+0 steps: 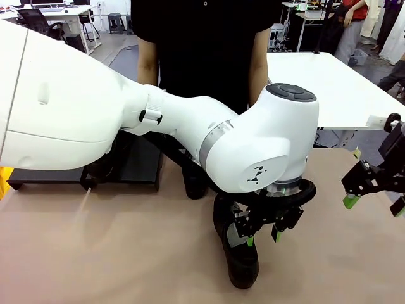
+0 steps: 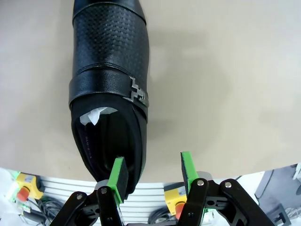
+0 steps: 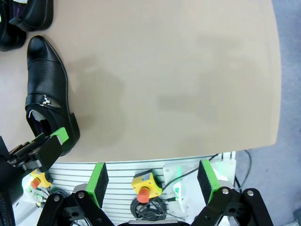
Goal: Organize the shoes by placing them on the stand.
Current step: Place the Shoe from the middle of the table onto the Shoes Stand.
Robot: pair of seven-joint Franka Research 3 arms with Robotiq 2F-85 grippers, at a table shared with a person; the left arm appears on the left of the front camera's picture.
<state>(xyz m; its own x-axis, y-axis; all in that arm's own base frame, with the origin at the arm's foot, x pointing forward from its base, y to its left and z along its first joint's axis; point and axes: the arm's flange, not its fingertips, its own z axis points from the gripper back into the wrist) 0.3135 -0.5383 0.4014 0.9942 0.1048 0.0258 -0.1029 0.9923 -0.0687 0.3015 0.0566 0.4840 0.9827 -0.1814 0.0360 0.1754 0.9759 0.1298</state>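
Note:
A black shoe (image 1: 243,269) with a strap, a metal buckle and white paper inside lies on the tan table. In the left wrist view the shoe (image 2: 108,70) points away from me. My left gripper (image 2: 151,174) hangs at its heel, one pad (image 2: 117,175) over the heel opening and the other outside over the table. The jaws are partly apart and straddle the shoe's side wall without clamping it. The front view shows this gripper (image 1: 263,238) just above the shoe. My right gripper (image 1: 374,204) hovers wide open at the right, holding nothing. The black stand (image 1: 142,168) sits at the back left, mostly hidden by my left arm.
Two more black shoes (image 3: 28,19) lie farther along the table from the strapped shoe (image 3: 47,94). A person in black (image 1: 202,38) stands at the far edge. The right gripper (image 3: 153,175) hangs over the table by its near edge, short of a rail with yellow stop buttons (image 3: 143,183).

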